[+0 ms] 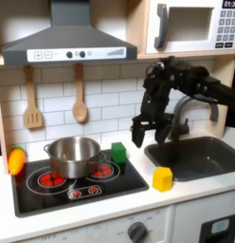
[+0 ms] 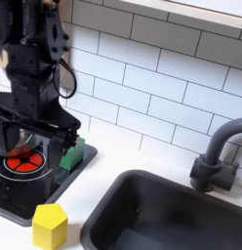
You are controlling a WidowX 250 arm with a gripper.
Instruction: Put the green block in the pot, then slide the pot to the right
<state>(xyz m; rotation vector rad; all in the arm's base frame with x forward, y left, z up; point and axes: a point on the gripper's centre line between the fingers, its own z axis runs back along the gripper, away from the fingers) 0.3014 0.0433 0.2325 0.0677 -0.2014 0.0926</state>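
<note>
White tiles back a toy kitchen with a black stovetop (image 1: 53,195) set into a pale counter. On that stovetop's rear corner at the first exterior view's right sits the green block (image 1: 118,152), just beside the pot (image 1: 73,156), which stands toward the middle of the stovetop over the burners. In the second exterior view the block (image 2: 72,154) shows at the stovetop's edge, partly behind the arm. The gripper (image 1: 146,130) hangs above and to the first exterior view's right of the block, apart from it, fingers (image 1: 136,133) spread and holding nothing. A yellow block (image 1: 163,178) lies on the counter off the stovetop, near the sink (image 1: 200,157). An orange toy (image 1: 16,161) rests at the stovetop's left side in the first exterior view.
</note>
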